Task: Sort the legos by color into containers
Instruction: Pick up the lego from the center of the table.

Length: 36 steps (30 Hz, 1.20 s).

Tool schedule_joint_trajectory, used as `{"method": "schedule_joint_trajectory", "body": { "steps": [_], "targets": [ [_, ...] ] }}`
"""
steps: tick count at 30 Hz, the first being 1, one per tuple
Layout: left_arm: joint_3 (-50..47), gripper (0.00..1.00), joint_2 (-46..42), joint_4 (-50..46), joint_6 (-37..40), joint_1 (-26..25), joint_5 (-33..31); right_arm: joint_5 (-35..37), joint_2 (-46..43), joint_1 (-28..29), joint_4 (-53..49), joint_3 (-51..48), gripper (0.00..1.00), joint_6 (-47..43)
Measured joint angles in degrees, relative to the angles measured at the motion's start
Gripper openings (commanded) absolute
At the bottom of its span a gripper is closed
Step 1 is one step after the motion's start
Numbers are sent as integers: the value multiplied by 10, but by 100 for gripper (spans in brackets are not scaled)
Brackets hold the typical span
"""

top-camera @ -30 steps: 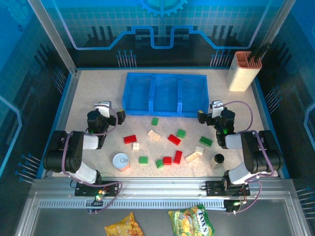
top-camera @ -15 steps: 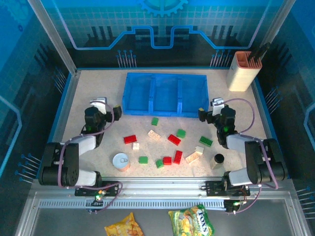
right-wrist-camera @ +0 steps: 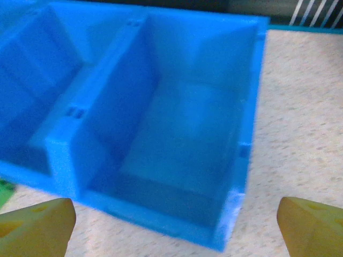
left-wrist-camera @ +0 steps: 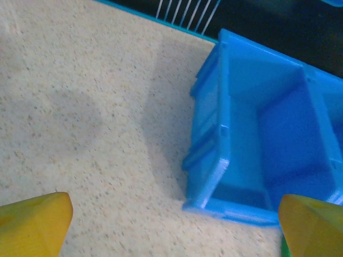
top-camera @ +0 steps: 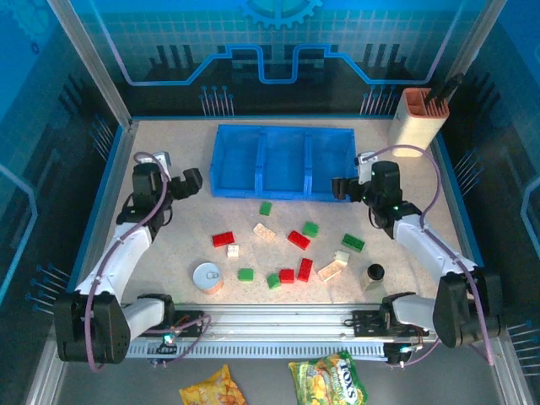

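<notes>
Blue and bare from above, the bin point(top-camera: 284, 129) holds none of the legos point(top-camera: 298, 239), which lie unmoved on the table point(top-camera: 186, 253) before it. Both arms have risen in the last second, the left gripper point(top-camera: 190, 181) and right gripper point(top-camera: 340, 187) now at the bin's near corners. The left wrist view shows yellow fingers point(left-wrist-camera: 35, 222) spread wide on nothing beside the end compartment. The right wrist view shows the same empty spread, so sorting looks yet to begin.

Only print I can read from up top: white letters on the green-yellow snack bag point(top-camera: 328, 380) below my bases, approx. "FOXS". Yellow bag point(top-camera: 207, 391) beside it: print too small. Tin point(top-camera: 207, 277) on the bench point(top-camera: 190, 232): label not legible.
</notes>
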Motion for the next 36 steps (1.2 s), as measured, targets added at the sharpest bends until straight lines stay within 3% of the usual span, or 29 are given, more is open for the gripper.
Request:
{"method": "schedule_joint_trajectory", "body": {
  "steps": [9, 12, 19, 30, 36],
  "targets": [
    [157, 99, 15, -222, -1, 0, 73, 0, 49, 96, -227, 107, 86, 82],
    [189, 99, 36, -256, 20, 0, 94, 5, 65, 136, -286, 128, 75, 104],
    [185, 99, 78, -256, 55, 0, 119, 25, 114, 209, -380, 159, 71, 189],
    [142, 99, 78, -224, 66, 8, 118, 114, 172, 334, -445, 192, 68, 560],
    [141, 99, 76, -217, 70, 12, 114, 130, 230, 358, -462, 238, 73, 680]
  ]
}}
